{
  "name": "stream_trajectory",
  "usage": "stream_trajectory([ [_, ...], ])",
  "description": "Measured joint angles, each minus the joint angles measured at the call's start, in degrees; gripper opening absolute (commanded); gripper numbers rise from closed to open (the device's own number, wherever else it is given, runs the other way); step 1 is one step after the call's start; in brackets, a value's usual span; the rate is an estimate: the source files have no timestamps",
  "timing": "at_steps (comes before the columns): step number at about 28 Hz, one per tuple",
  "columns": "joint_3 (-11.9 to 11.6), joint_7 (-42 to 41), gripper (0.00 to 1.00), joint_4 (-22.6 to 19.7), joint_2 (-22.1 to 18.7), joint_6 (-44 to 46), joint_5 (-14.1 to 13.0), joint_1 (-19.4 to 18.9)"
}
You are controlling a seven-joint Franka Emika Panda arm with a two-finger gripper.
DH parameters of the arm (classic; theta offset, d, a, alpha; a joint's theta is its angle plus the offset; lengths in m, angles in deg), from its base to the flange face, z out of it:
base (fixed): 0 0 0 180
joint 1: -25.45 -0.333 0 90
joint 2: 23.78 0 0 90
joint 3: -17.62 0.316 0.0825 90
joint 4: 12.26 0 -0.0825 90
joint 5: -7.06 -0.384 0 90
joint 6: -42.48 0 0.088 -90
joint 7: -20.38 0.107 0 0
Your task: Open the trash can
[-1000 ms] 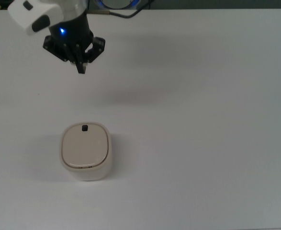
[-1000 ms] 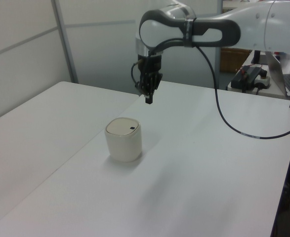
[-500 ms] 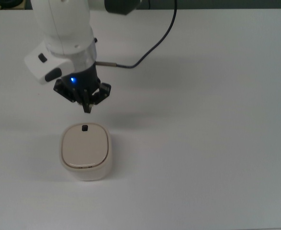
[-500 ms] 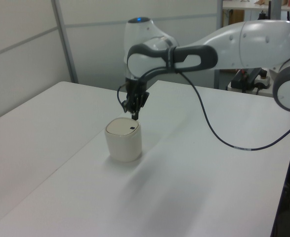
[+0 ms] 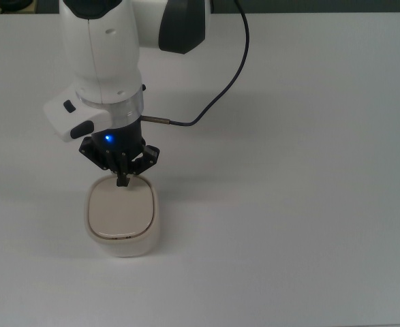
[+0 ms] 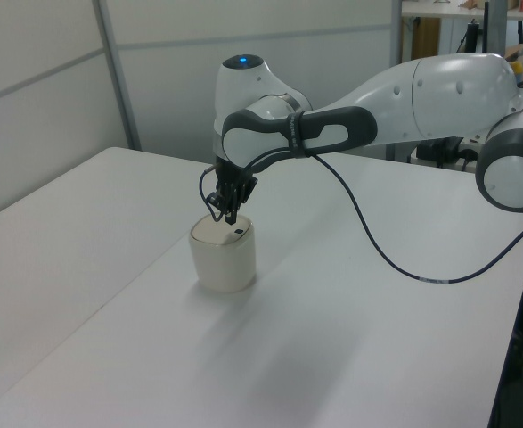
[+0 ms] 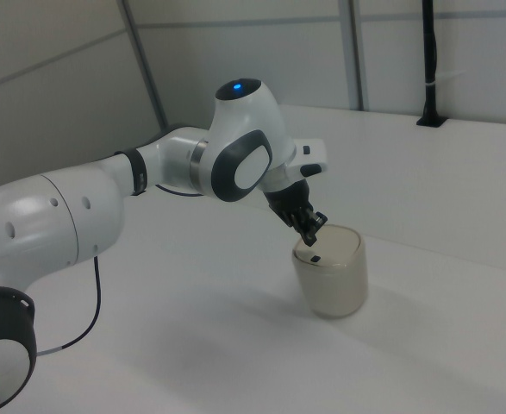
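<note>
On the white table (image 5: pixel 309 204), the trash can (image 5: pixel 122 216) stands upright, and the gripper (image 5: pixel 122 180), fingers apparently pinched together, hangs just above its black button (image 7: pixel 315 259), so a slightly off-centre press may slide onto the smooth lid (image 5: pixel 118 212) or shove the bin.

Gripper over the bin's lid edge.
The gripper (image 5: pixel 122 180) points down at the closed bin (image 5: pixel 122 218) on the white table (image 5: pixel 288 170); 1 dark cable (image 5: pixel 220 82) trails behind.
</note>
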Motion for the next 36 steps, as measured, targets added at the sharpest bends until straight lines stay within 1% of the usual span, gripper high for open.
stream_trajectory([
  [9,-0.11,0.04,0.00,0.13,0.02,-0.22,0.12,0.07],
  [17,-0.21,0.04,0.00,0.12,0.25,-0.22,2.15,0.11],
  [29,-0.20,0.04,0.00,0.12,0.62,-0.22,2.91,0.08],
  [36,-0.05,0.04,0.00,-0.10,1.17,-0.22,4.26,0.00],
])
